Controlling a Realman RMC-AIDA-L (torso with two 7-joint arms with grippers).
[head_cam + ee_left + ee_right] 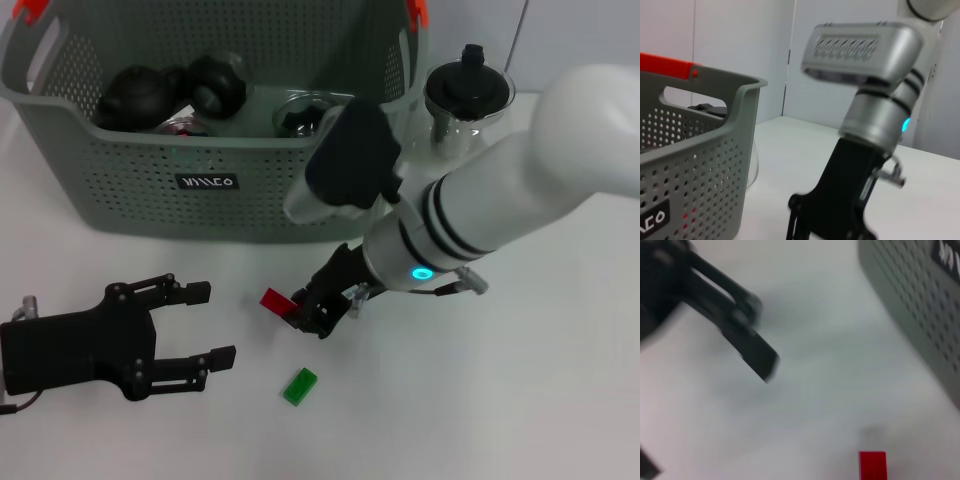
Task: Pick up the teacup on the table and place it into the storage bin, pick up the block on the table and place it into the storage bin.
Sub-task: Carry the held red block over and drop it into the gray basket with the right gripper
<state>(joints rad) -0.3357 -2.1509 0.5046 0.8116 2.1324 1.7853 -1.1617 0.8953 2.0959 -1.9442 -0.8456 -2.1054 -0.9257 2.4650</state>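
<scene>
R gripper (305, 310) at frame centre looks clamped on red block (276, 299) for bin (120, 200) drop; L gripper (205, 325) parked lower left, wide open.

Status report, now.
Right claw down at red block, grip unclear. Left claw open, idle above table. Green block loose. Storage bin path unobstructed.

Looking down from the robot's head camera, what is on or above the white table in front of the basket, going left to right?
Left gripper → red block → right gripper. The green block lies nearer the camera, below those two.
</scene>
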